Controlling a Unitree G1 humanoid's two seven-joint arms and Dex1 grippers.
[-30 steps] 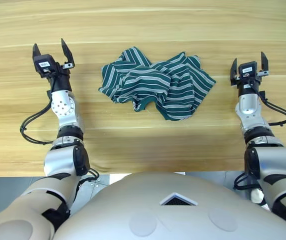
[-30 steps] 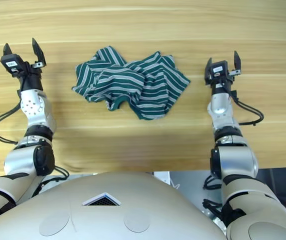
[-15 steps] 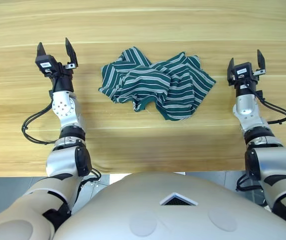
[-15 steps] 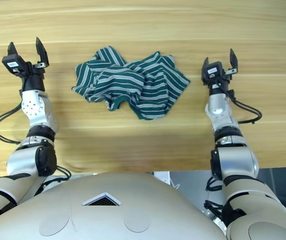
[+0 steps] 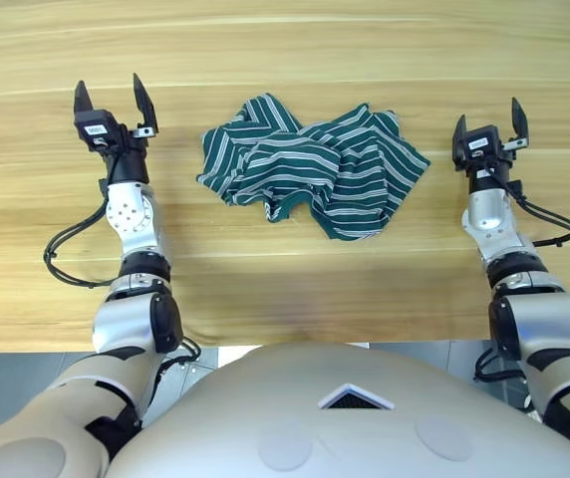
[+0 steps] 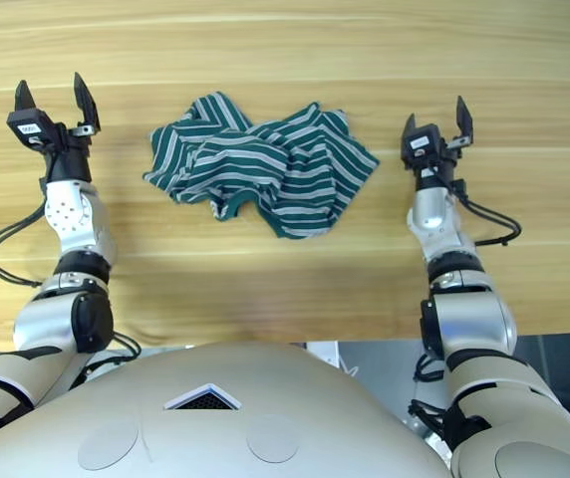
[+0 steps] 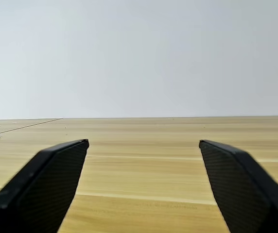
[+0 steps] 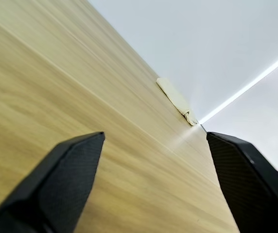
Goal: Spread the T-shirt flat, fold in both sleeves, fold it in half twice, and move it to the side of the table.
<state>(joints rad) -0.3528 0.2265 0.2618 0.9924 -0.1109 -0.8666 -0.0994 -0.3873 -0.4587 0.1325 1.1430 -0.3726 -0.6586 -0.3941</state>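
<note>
Right now I see the T-shirt (image 5: 314, 164) crumpled mid-table (image 5: 285, 40), lying between my grippers. My left gripper (image 5: 113, 97) sits near its left edge, my right gripper (image 5: 488, 118) just beside its right edge, both spread apart, neither touching cloth.

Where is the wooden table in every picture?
Left eye view: the table spans the upper part, under the T-shirt.
Right eye view: the same, T-shirt nearer the left.
Left wrist view: lower half, beyond the left gripper.
Right wrist view: slanting, beyond the right gripper.
Shared landmark: both grippers, either side of the T-shirt in eye views.
</note>
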